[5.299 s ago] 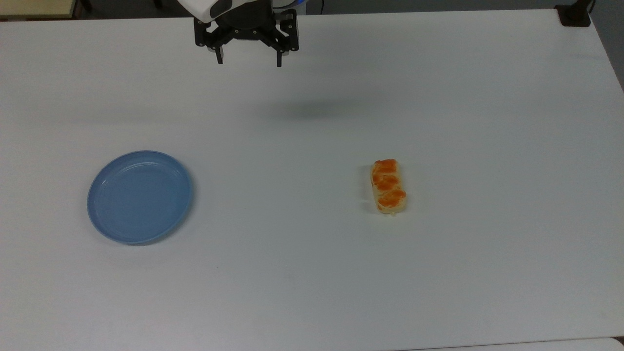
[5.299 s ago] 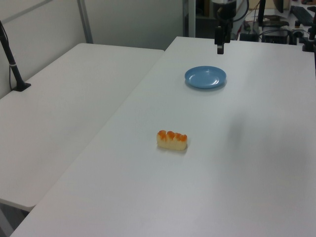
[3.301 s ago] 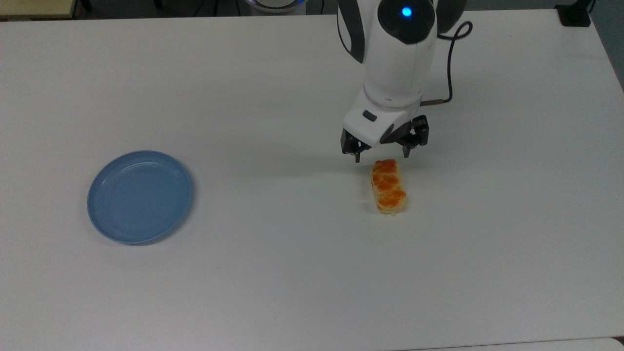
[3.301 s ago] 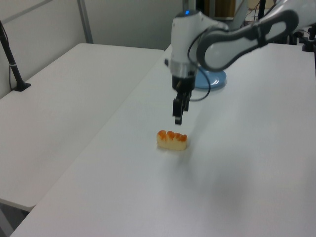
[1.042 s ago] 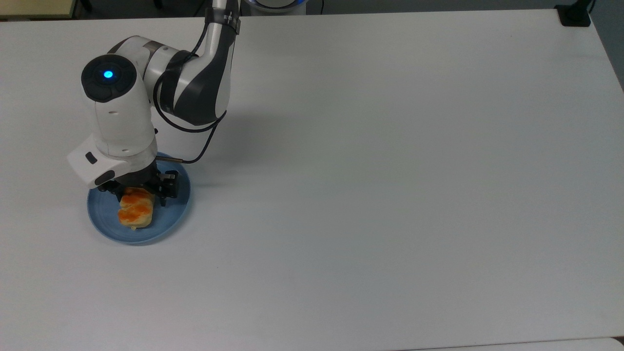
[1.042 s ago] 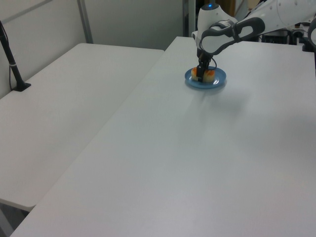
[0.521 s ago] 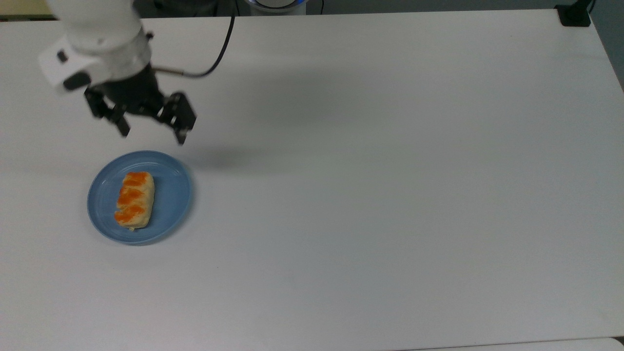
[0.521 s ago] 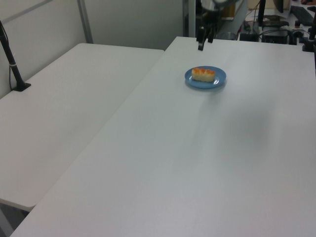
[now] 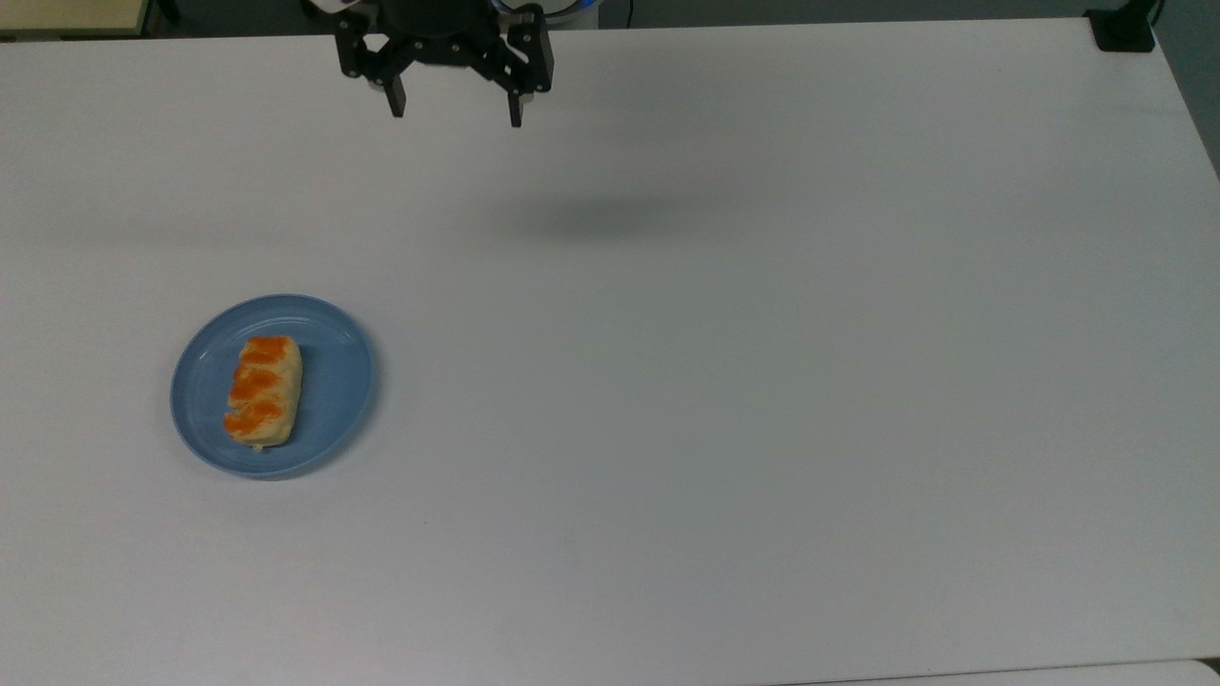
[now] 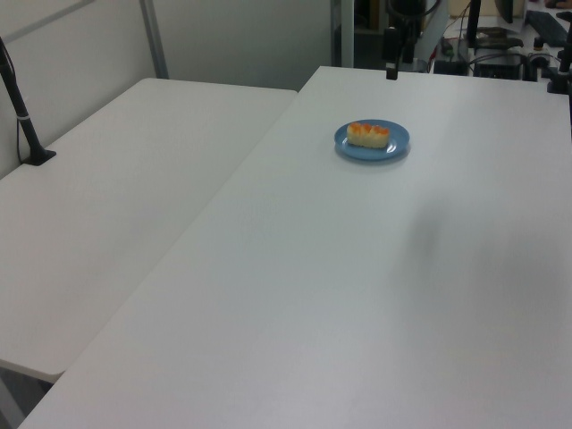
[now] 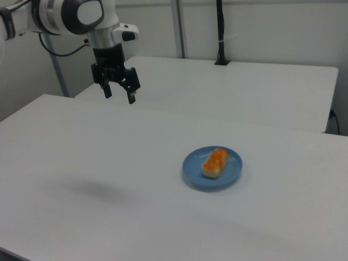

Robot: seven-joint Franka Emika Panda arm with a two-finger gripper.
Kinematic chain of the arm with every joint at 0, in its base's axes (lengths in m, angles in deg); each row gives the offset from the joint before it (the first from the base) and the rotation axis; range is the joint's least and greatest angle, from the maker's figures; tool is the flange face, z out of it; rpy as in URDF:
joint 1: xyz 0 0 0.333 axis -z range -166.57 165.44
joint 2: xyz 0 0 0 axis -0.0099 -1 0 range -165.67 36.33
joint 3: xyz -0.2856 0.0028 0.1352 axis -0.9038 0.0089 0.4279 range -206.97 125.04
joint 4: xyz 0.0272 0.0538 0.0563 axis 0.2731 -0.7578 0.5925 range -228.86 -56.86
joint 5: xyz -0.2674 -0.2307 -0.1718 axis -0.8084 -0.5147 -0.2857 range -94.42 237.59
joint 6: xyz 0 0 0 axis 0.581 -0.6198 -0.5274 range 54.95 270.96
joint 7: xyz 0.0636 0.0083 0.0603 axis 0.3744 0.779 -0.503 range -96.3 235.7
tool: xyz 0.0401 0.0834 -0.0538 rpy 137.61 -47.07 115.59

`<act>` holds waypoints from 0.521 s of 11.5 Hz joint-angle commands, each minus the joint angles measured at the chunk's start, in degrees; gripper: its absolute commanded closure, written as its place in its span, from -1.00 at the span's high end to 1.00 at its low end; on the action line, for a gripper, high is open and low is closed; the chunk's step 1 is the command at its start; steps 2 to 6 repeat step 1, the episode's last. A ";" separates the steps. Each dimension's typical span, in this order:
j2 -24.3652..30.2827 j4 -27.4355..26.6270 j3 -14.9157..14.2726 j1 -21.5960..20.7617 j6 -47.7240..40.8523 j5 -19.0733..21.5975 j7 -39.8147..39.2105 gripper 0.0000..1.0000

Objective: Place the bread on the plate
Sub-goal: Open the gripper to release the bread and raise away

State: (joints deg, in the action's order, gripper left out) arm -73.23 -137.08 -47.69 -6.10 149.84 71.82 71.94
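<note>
The bread (image 9: 263, 390), a pale-tan bun with orange-glazed lumps, lies on the light-blue plate (image 9: 334, 400) toward the top view's left. It also shows as the bread (image 10: 368, 134) on the plate (image 10: 396, 146) in the left view, and as the bread (image 11: 214, 162) on the plate (image 11: 193, 166) in the right view. My gripper (image 9: 456, 110) hangs open and empty high above the table at the top view's upper edge, far from the plate. It is the gripper (image 11: 119, 94) at the right view's upper left, and the gripper (image 10: 391, 71) in the left view.
A wide white table (image 9: 762, 381) carries the plate. A second white table (image 10: 134, 197) adjoins it on the left view's left, with a black post (image 10: 22, 112) standing on it. Another black mount (image 9: 1125, 29) sits at the top view's upper right corner.
I carried the bread from the table's right onto the plate, let go of it, and the open gripper rose and moved away toward the top view's upper middle.
</note>
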 commanded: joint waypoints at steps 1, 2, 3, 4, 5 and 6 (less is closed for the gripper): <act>2.24 -2.62 0.75 0.26 -1.42 -0.58 -1.36 1.00; 2.24 -2.62 0.75 0.26 -1.42 -0.58 -1.36 1.00; 2.24 -2.62 0.75 0.26 -1.42 -0.58 -1.36 1.00; 2.24 -2.62 0.75 0.26 -1.42 -0.58 -1.36 1.00; 2.24 -2.62 0.75 0.26 -1.42 -0.58 -1.36 1.00; 2.24 -2.62 0.75 0.26 -1.42 -0.58 -1.36 1.00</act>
